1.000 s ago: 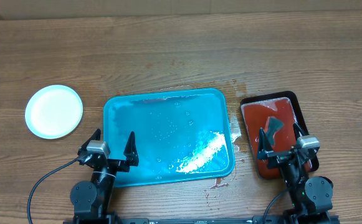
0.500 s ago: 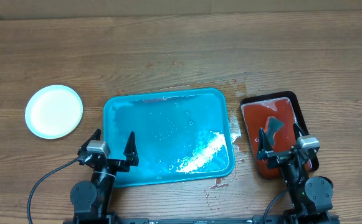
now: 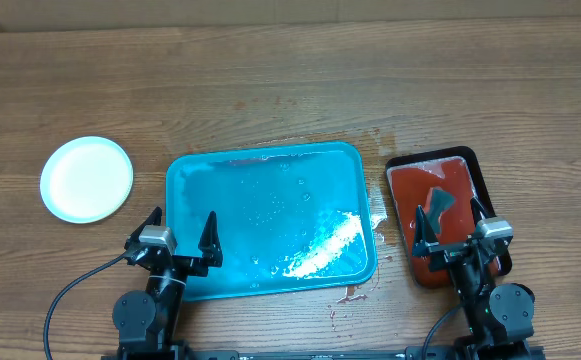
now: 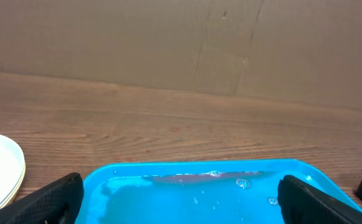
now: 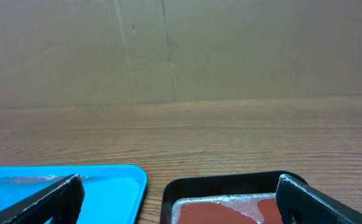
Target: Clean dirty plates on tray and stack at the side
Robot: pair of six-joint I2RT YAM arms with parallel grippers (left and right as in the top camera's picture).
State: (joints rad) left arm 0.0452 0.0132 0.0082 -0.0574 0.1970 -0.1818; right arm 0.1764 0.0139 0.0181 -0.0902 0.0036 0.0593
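The turquoise tray (image 3: 185, 180) lies in the middle of the table, wet, with white glare at its lower right and no plates on it. It also shows in the left wrist view (image 4: 187, 193) and the right wrist view (image 5: 106, 186). A stack of plates (image 3: 86, 178), pale with a whitish top, sits on the wood at the far left, and its edge shows in the left wrist view (image 4: 0, 165). My left gripper (image 3: 182, 235) is open and empty over the tray's front left edge. My right gripper (image 3: 451, 229) is open and empty over the black tray.
A small black tray (image 3: 475, 160) with a red pad (image 3: 415, 185) and a dark sponge (image 3: 438, 202) stands right of the turquoise tray. Water drops and a reddish puddle (image 3: 350, 295) lie on the wood by the tray's right side. A cardboard wall (image 4: 181, 43) runs behind.
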